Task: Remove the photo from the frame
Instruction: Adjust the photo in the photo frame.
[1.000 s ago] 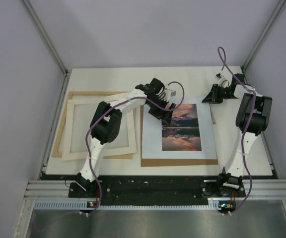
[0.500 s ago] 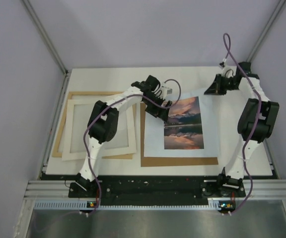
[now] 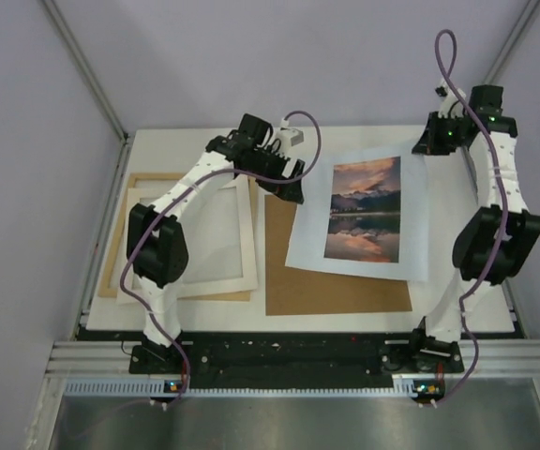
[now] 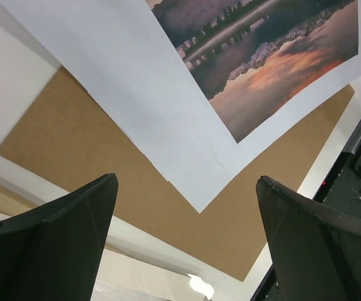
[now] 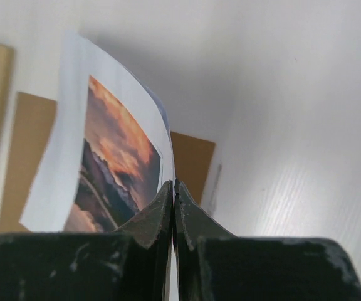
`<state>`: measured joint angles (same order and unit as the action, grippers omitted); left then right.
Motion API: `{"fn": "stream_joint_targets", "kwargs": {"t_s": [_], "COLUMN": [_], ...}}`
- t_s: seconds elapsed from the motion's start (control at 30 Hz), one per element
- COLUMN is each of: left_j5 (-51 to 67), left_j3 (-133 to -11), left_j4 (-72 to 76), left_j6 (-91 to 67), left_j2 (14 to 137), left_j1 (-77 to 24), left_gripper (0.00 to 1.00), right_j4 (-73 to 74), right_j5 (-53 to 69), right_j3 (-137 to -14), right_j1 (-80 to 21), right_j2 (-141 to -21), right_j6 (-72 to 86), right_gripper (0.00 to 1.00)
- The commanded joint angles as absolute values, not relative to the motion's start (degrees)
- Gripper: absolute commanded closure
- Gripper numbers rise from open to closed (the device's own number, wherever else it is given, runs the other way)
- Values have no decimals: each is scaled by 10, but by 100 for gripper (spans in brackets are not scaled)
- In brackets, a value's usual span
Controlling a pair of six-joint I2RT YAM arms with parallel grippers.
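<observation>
Most of the job looks done: photo (image 3: 364, 211) is out of the frame (image 3: 248, 239) and sits right of table centre, skewed, w/ its far-right corner pinched in the right gripper (image 3: 436, 141). In the right wrist view those jaws are pressed together on the sheet's white margin, and the paper bows up toward them. The near part of the photo hangs over the loose brown backing board (image 3: 336, 292); can't tell whether its low edge touches the board or floats just above. The board lies flat, partly bare on its left and near sides.

Frame lies flat on the left side of the table (image 3: 204, 141), cream border up, just beside the board and apart from the photo. Nothing shows in its opening.

Left gripper (image 3: 289, 178) hovers near the photo's left edge w/ jaws spread wide, holding nothing; its wrist view looks down on the sheet's corner and the board.

Left to do, prob.: set the photo down somewhere clear and let go. Removal itself seems complete.
</observation>
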<state>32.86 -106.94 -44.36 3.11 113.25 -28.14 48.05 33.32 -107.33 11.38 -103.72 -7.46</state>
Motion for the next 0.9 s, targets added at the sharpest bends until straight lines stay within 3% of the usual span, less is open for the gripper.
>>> {"fn": "stream_joint_targets", "kwargs": {"t_s": [0.0,0.33,0.77,0.8,0.87], "left_j5": [339,339,368,370,372], "left_j3": [-1029,-1027,-997,-998,-1000], "left_j4": [-441,-450,-443,-443,-444], "left_j6": [32,34,13,13,16], "left_j2": [1131,1139,1198,1201,1201], "left_j1": [-276,-273,-275,-276,-276], "left_gripper": [2,2,2,2,2], "right_j4": [514,511,483,483,483], "right_j5": [247,229,214,216,220], "right_j3": [-1080,-1146,-1201,-1200,-1190], "right_j1": [134,152,153,153,152], "right_j2": [-1136,-1265,-1296,-1296,-1295], "right_j6": [-150,-283,-297,-297,-296], "right_gripper": [100,100,100,92,60]}}
